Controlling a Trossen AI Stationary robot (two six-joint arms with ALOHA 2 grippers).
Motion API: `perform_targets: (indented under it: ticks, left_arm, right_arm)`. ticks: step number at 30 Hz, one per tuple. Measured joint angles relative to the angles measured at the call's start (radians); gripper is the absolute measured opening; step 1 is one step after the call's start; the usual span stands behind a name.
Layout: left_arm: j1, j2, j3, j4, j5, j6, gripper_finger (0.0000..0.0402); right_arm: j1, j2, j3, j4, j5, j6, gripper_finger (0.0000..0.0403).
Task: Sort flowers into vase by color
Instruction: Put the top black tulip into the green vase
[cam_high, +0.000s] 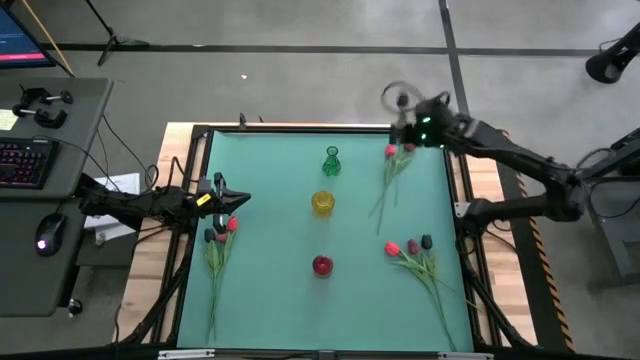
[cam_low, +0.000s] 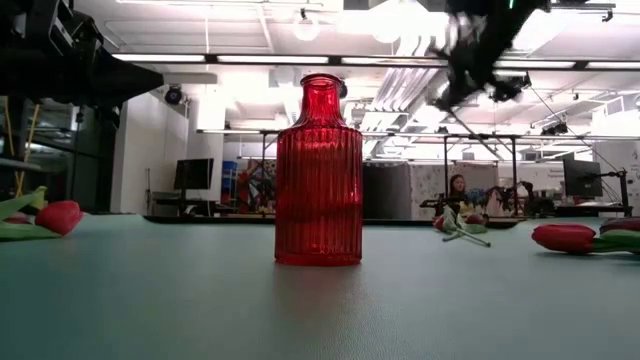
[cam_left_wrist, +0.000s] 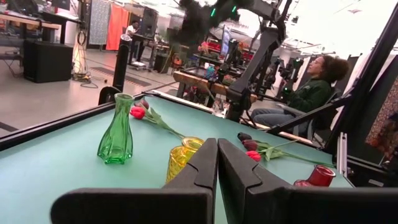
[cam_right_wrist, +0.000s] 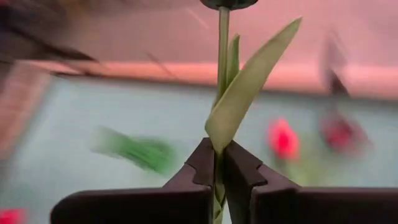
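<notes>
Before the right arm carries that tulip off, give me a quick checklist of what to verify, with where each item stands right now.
1. Grip on stem: ok. The right gripper is shut on the green stem, as the right wrist view shows.
2. Colour of the held flower's head: cannot tell. It is cut off at the frame's edge in the wrist view.
3. Vases upright: ok. The green vase, yellow vase and red vase all stand in a row at mid-table.
4. Left gripper out of the way: ok. It is shut, at the table's left edge, above a flower bunch.
5. Vases empty: ok for all three.
</notes>
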Motion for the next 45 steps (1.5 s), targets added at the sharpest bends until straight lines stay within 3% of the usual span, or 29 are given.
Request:
perform_targets:
  ticks: [7, 11, 17, 29, 41, 45]
  left_arm:
    - [0.0, 0.0, 0.0, 0.0, 0.0, 0.0, 0.0]
    - [0.0, 0.0, 0.0, 0.0, 0.0, 0.0, 0.0]
    - [0.0, 0.0, 0.0, 0.0, 0.0, 0.0, 0.0]
    - [0.0, 0.0, 0.0, 0.0, 0.0, 0.0, 0.0]
    - [0.0, 0.0, 0.0, 0.0, 0.0, 0.0, 0.0]
    - [0.0, 0.0, 0.0, 0.0, 0.0, 0.0, 0.0]
  right_arm:
    - [0.157, 0.03, 0.026, 0.692, -0.102, -0.423, 0.0002]
    - [0.194, 0.15, 0.024, 0.845, -0.059, -0.661, 0.0001]
    - [0.187, 0.315, 0.023, 1.042, -0.081, -0.7, 0.0001]
    - [0.177, 0.37, 0.023, 1.061, -0.081, -0.708, 0.0]
    - [0.177, 0.37, 0.023, 0.959, -0.08, -0.624, 0.0]
    - [0.177, 0.37, 0.023, 0.946, -0.081, -0.597, 0.0019]
